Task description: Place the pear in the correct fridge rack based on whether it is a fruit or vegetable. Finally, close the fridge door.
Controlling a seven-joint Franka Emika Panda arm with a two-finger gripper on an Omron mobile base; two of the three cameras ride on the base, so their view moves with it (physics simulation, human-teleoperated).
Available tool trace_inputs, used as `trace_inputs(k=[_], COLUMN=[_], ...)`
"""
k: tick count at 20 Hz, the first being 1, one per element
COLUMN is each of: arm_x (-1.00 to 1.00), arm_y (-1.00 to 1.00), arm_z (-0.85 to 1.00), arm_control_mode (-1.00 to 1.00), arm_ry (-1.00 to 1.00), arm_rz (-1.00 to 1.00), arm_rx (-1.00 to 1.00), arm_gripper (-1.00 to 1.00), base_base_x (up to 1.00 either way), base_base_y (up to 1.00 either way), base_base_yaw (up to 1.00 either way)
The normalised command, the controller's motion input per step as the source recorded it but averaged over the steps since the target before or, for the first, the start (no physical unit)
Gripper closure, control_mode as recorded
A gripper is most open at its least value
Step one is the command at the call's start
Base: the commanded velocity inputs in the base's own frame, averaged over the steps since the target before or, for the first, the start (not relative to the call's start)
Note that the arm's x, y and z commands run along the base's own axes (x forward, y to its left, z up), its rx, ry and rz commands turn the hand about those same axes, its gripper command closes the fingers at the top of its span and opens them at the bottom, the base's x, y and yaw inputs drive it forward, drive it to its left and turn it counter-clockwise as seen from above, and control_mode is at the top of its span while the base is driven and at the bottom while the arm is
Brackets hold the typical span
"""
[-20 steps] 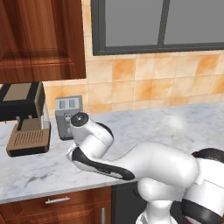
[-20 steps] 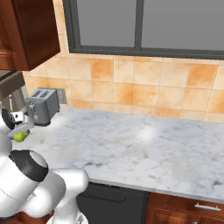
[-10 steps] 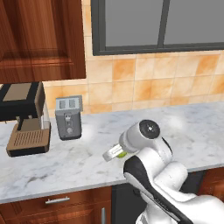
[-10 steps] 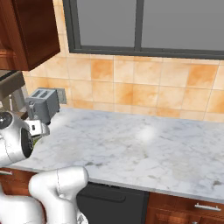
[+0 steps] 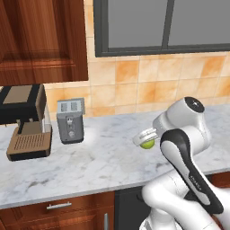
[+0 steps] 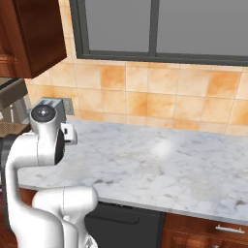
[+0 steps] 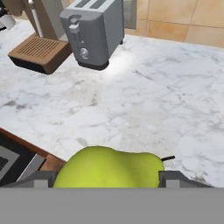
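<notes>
pear (image 7: pixel 109 167): lower part cut off | coffee machine (image 7: pixel 37 41): top cropped

Toaster (image 5: pixel 71 120), coffee machine (image 5: pixel 27 122) crowd counter's (image 5: pixel 103 157) left end; right stretch open

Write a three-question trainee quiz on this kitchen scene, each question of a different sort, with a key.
1. True or false: the gripper holds the pear above the marble counter.
2. Which stands nearer the toaster? A) the coffee machine B) the window
3. Fill in: in the hand view the pear sits between the two ____.

Key
1. True; the pear is clamped, off the counter.
2. A; it stands right beside the toaster.
3. Fingertips.
</notes>
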Motion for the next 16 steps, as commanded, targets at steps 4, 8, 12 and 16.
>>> trace_inputs(k=[4,8,12,16], arm_x=[0.00,0.00,0.00,-0.26], arm_y=[0.00,0.00,0.00,-0.01], arm_z=[0.00,0.00,0.00,-0.03], arm_control_mode=[-1.00,-1.00,-1.00,-1.00], arm_ry=[0.00,0.00,0.00,0.01], arm_rz=[0.00,0.00,0.00,0.00], arm_rx=[0.00,0.00,0.00,0.00], arm_gripper=[1.00,1.00,1.00,1.00], base_base_x=[0.00,0.00,0.00,0.00], base_base_y=[0.00,0.00,0.00,0.00], base_base_yaw=[0.00,0.00,0.00,0.00])
